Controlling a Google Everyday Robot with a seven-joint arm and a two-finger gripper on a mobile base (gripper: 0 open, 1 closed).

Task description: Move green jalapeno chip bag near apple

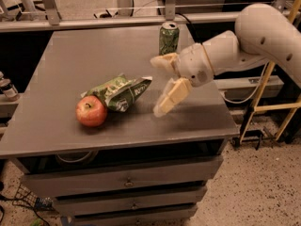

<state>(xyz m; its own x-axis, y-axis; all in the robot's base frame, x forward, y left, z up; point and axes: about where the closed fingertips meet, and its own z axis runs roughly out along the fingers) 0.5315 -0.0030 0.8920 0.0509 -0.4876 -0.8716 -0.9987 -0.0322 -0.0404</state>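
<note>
The green jalapeno chip bag [120,92] lies flat on the grey table [84,55], its left end touching the red apple [91,111] at the front left. My gripper [158,85] is open and empty. It hovers to the right of the bag, clear of it, with one finger [162,61] up and the other finger [170,98] pointing down toward the table.
An upright green soda can [168,37] stands at the back of the table, just behind my gripper. The table's front edge [117,147] sits above several drawers. A yellow ladder frame [273,102] stands to the right. Clutter sits at far left [7,88].
</note>
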